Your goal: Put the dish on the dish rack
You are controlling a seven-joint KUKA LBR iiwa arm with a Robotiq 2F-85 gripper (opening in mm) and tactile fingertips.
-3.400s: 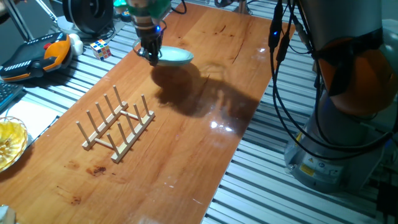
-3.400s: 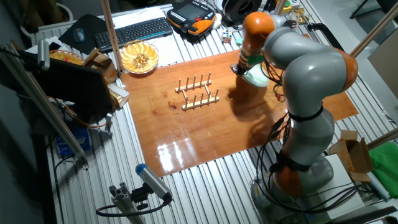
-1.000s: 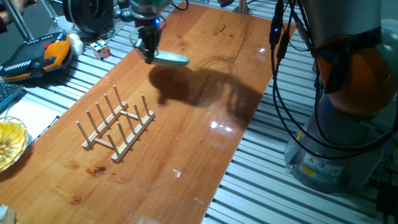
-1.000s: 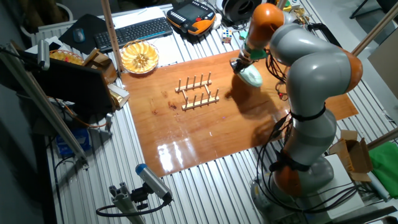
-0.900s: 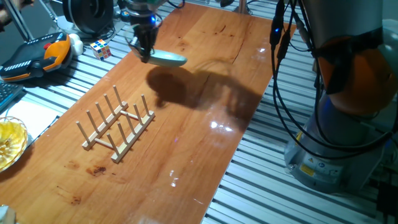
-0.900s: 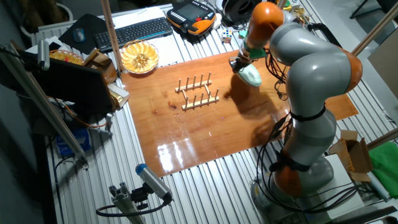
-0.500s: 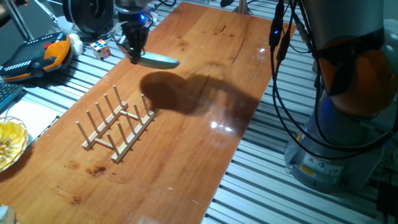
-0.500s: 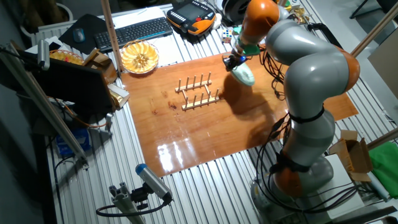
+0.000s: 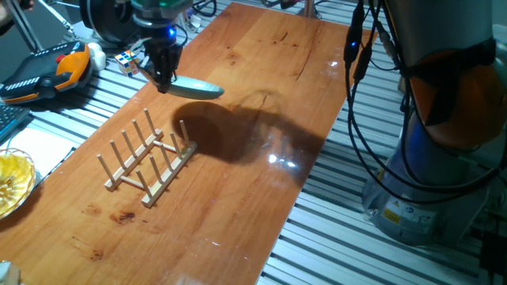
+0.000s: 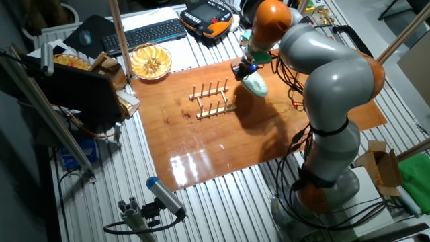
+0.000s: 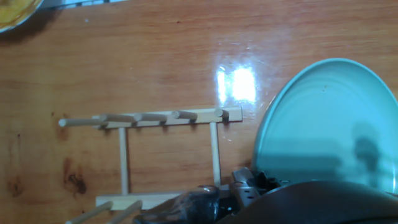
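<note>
Glossy wood worktop (image 10: 201, 144) w/ bright light glare, sits on a slatted aluminium bench (image 9: 444, 253). Clutter at far edge: black keyboard (image 10: 144, 33), yellow bowl (image 10: 150, 62), Rubik's cube (image 9: 129, 62), orange-black pendant (image 9: 47, 67). Cardboard box (image 10: 383, 168) on the bench by the base.

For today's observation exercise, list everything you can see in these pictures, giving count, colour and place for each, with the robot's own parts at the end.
Dish: one, pale mint-green, held in the air beside the rack.
Dish rack: one, light wood, on the table, no dish in it.
Table: one, brown wood.
Bowl: one, yellow translucent, off the table edge near the keyboard.
Keyboard: one, black, behind the bowl.
Puzzle cube: one, multicoloured, off the table's far edge.
Handheld controller: one, black and orange, near the cube.
Arm: one, grey with orange joints.
Gripper: one, dark, shut on the dish's rim.
</note>
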